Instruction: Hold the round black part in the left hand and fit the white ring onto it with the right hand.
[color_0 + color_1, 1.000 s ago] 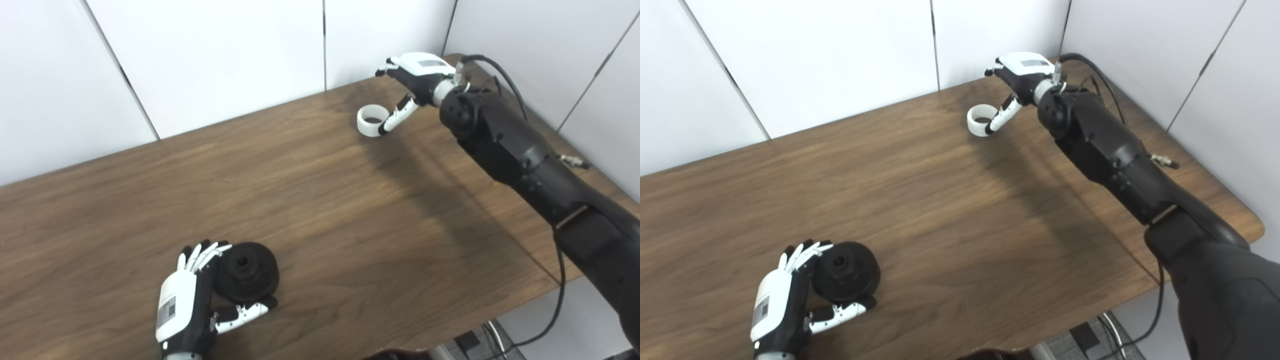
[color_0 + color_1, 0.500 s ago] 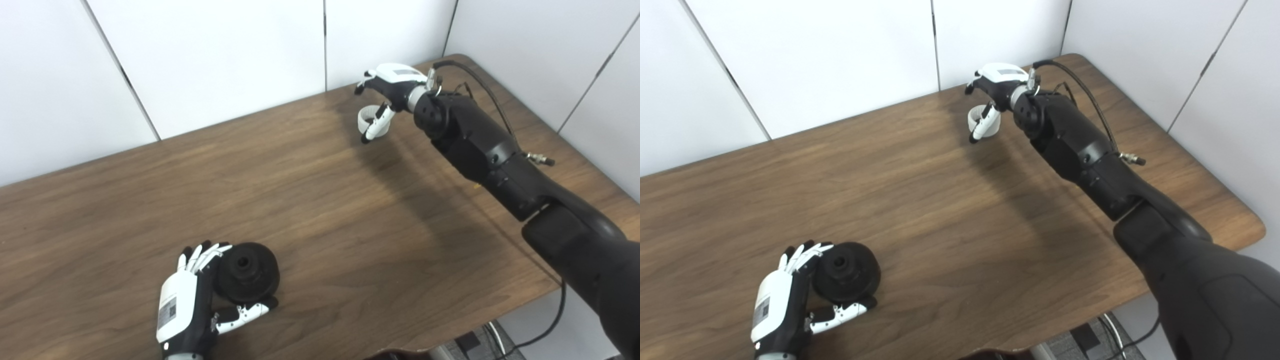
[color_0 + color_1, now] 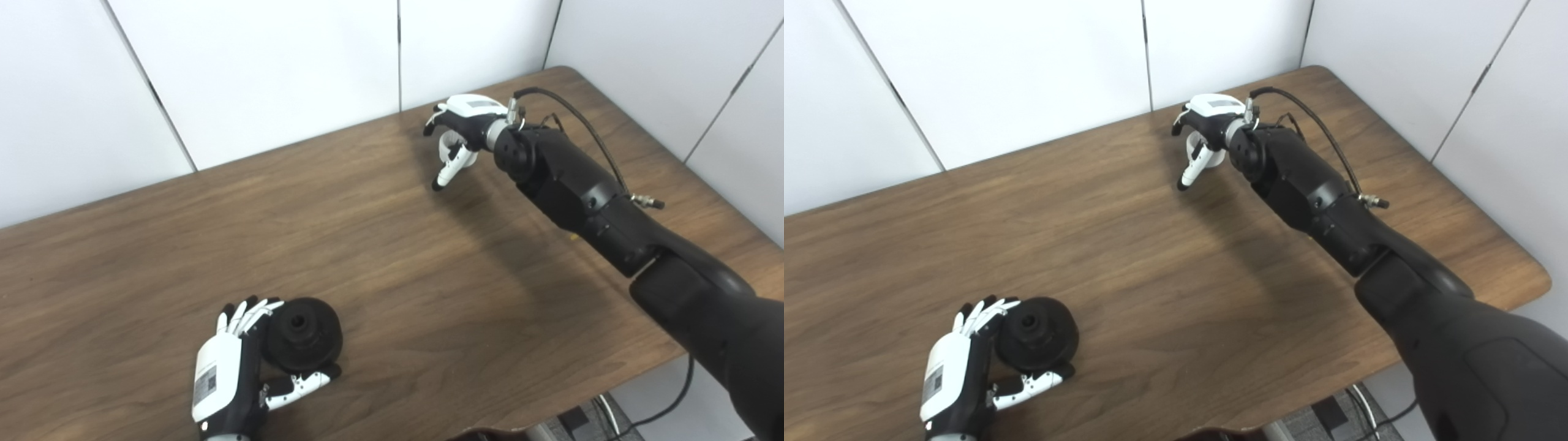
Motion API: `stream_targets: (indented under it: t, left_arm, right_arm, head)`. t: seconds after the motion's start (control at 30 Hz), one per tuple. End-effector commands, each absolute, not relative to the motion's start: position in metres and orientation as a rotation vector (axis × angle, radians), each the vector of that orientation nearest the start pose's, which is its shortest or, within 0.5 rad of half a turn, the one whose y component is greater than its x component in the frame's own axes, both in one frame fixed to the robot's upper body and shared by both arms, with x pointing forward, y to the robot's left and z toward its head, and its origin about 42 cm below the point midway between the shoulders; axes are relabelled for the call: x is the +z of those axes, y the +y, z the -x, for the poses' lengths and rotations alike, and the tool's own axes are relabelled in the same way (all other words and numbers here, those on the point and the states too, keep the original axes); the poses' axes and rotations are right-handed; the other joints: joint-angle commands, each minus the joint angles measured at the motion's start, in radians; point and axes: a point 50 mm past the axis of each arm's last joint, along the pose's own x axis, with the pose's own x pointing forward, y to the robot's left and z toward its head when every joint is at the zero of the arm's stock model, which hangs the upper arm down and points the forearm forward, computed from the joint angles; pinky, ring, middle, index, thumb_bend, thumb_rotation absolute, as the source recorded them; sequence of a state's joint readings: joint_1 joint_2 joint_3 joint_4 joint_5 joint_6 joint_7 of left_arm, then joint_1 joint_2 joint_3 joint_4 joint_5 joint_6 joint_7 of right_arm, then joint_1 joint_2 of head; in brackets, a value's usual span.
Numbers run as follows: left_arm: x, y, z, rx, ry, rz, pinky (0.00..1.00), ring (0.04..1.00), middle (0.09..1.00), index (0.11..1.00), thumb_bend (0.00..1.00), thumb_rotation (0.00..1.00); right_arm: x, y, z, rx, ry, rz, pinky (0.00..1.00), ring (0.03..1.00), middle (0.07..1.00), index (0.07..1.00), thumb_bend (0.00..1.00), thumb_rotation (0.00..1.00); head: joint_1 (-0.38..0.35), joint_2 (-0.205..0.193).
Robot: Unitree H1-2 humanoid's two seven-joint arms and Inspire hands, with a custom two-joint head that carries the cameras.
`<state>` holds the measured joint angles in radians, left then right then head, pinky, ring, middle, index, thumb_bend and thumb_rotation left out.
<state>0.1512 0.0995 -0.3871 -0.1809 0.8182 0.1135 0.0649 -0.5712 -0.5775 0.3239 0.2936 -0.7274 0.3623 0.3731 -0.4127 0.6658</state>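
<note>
The round black part (image 3: 301,334) rests on the wooden table (image 3: 398,275) at the near left. My left hand (image 3: 236,367) is closed around it, fingers on its left side and thumb under its near edge. The white ring (image 3: 444,146) lies at the far side of the table, partly hidden by my right hand (image 3: 462,122). That hand hovers over the ring, fingers curled past its far side and thumb (image 3: 447,171) stretched out on its near side. The hand looks open, not clasping the ring. The same scene shows in the right eye view, with the ring (image 3: 1216,157) under the hand (image 3: 1206,116).
White wall panels stand close behind the table and along its right side. A black cable (image 3: 582,119) loops over my right forearm. The table's rounded right corner and front edge are near my right arm.
My right hand has moved left and toward me, from beside the ring to over it, and its thumb now points down past the ring. The left hand and black part have not moved.
</note>
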Motion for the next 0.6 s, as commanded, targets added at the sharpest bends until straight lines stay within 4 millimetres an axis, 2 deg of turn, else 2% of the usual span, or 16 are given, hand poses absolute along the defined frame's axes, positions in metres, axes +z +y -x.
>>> stream_targets:
  t: [0.0, 0.23, 0.57]
  left_arm:
    - [0.072, 0.164, -0.199, -0.253, 0.084, -0.919, 1.0, 0.93, 0.845, 0.486, 0.52, 0.07]
    - [0.072, 0.161, -0.197, -0.252, 0.073, -0.933, 1.0, 0.932, 0.843, 0.486, 0.52, 0.07]
    - [0.073, 0.159, -0.196, -0.244, 0.063, -0.894, 1.0, 0.942, 0.843, 0.486, 0.52, 0.07]
  right_arm:
    - [0.247, -0.342, -0.458, 0.111, 0.205, 1.409, 1.0, 1.0, 0.994, 0.822, 0.89, 0.28]
    - [0.248, -0.347, -0.458, 0.109, 0.211, 1.421, 1.0, 1.0, 0.988, 0.821, 0.84, 0.3]
    - [0.252, -0.354, -0.464, 0.079, 0.223, 1.437, 1.0, 1.0, 0.98, 0.814, 0.81, 0.3]
  head:
    - [0.004, 0.001]
    - [0.023, -0.003]
    - [0.029, -0.006]
